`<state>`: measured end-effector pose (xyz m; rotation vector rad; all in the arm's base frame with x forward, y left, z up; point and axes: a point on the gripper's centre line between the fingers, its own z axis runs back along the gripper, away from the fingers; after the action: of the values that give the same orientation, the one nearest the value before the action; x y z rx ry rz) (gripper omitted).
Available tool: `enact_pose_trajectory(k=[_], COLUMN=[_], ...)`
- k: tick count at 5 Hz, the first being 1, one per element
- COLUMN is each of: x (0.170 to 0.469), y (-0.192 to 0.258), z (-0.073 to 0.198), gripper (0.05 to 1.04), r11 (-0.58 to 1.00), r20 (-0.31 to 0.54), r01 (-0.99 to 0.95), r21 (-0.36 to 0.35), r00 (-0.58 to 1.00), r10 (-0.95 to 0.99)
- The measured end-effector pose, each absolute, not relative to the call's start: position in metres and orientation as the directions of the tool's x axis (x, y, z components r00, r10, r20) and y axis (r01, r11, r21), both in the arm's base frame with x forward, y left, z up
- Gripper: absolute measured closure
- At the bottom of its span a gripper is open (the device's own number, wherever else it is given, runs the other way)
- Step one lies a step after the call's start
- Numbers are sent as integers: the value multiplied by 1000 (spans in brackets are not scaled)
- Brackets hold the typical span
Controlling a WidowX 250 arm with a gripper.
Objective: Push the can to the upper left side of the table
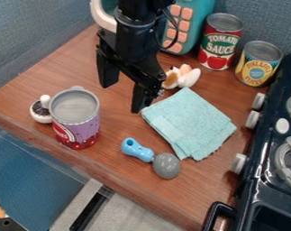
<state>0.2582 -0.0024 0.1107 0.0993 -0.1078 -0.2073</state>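
Note:
My gripper (pixel 122 93) hangs down over the upper middle of the table, open, its two fingers well apart and nothing between them. A purple and red can (pixel 78 119) with a grey top stands upright near the table's front left edge. It is below and to the left of the gripper, with a gap separating the two. Two other cans stand at the back right: a red and green tomato can (pixel 220 43) and a yellow and blue pineapple can (pixel 258 64).
Touching or close behind the purple can is a small black-and-white round object (pixel 40 111). A teal cloth (pixel 189 124), a blue-handled grey utensil (pixel 166 165) and white-brown pieces (pixel 181 76) lie rightward. A teal toy (pixel 188 22) stands behind; the stove (pixel 268 153) borders the right.

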Motion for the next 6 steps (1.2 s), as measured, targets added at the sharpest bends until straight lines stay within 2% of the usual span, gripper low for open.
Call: enact_pose_trajectory(k=[1,3,4,5,6], x=[255,215,189,165,171], y=[-3,13,18,23,25], z=[104,117,116,104,78], gripper=[83,83,83,83,83], r11=[976,998,1000,994,993], r20=[74,139,183,258,253], r01=[192,41,-14,-69,-83], r21=[101,52,24,-88,-88], r00=[977,989,983,962,962], r10=[-200,-48,9,90,103])
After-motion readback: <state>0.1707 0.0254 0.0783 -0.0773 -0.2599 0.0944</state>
